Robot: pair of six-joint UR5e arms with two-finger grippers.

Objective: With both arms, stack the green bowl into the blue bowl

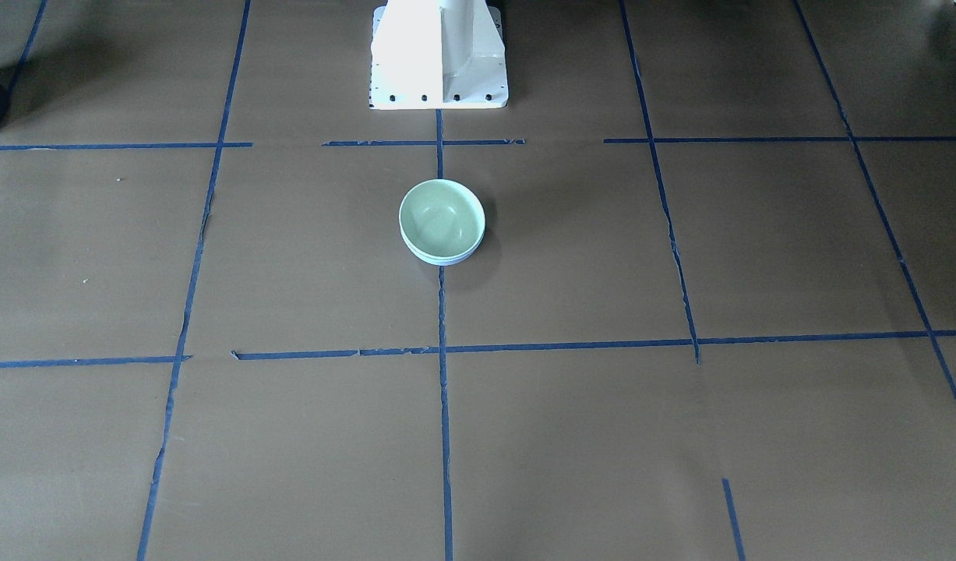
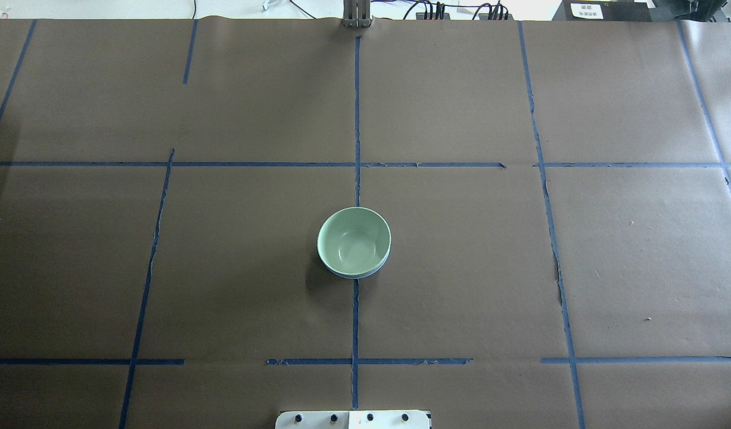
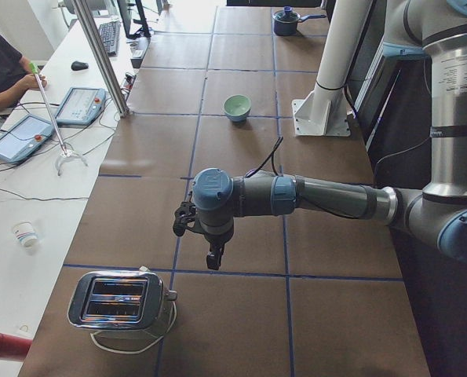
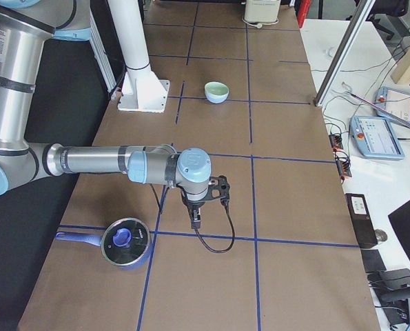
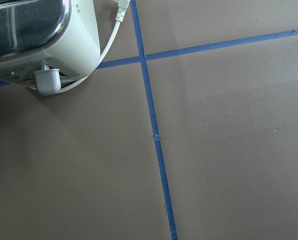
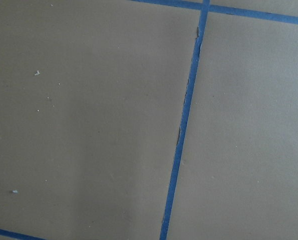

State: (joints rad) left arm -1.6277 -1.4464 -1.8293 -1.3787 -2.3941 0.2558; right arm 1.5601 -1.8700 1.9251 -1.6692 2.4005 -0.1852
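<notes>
Since the green bowl (image 1: 440,218) sits nested in the blue bowl (image 1: 445,261), w/ only a thin blue rim showing, mid table (image 2: 520,268) on the centre tape line, you can likely call the stack done. No further move looks needed; maybe check it's seated level. Left arm (image 3: 319,196) hangs by the toaster (image 3: 119,302), right arm (image 4: 101,162) by the lidded pot (image 4: 125,243), both well apart from the bowls. Jaws: can't tell how far apart, side views only; neither has a bowl. Writing: white label (image 2: 587,10) at the far edge, too small to read.

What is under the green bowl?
The blue bowl: only a thin edge of its rim shows below the green bowl. Its inside and base are covered.
</notes>
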